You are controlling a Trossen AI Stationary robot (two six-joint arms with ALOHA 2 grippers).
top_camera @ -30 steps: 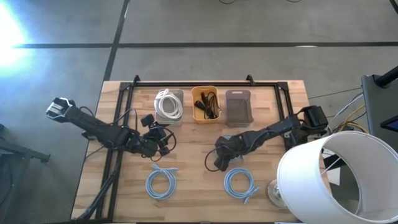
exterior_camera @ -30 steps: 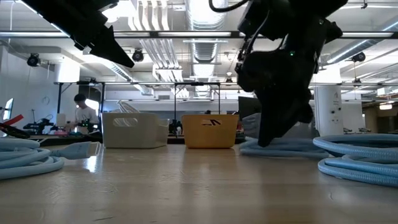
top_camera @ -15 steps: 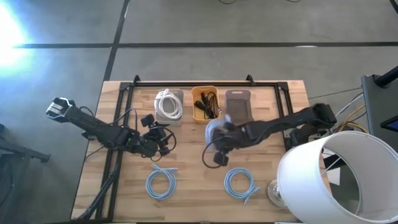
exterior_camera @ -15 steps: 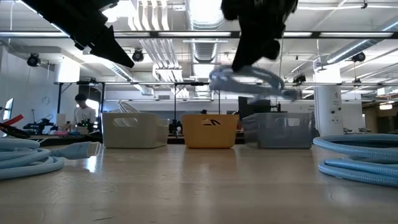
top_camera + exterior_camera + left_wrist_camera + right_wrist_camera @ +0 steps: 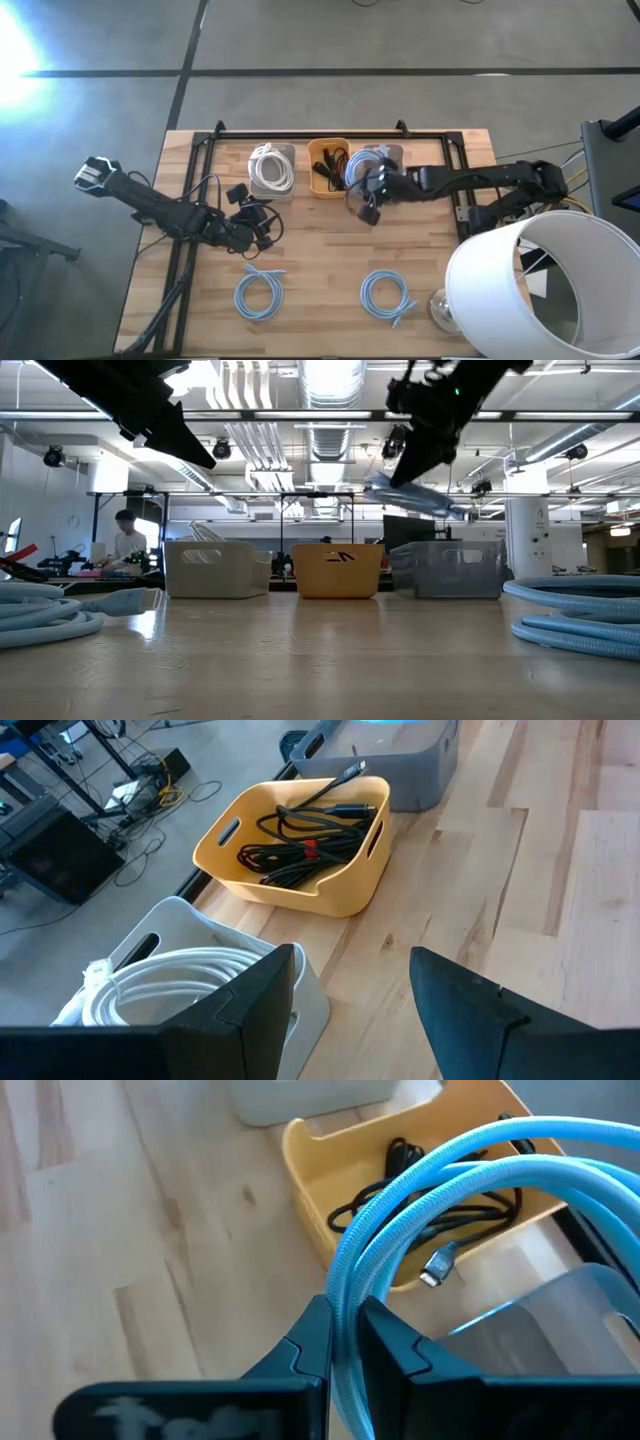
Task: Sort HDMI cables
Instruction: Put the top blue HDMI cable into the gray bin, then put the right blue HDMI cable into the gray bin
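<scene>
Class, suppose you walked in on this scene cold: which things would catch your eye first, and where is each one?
First, the right hand, raised above the table's far side, shut on a light-blue cable coil by the grey tray and the orange tray of black cables. Next, two more light-blue coils lying flat near the front edge. The left hand hangs open near the white cable tray.
</scene>
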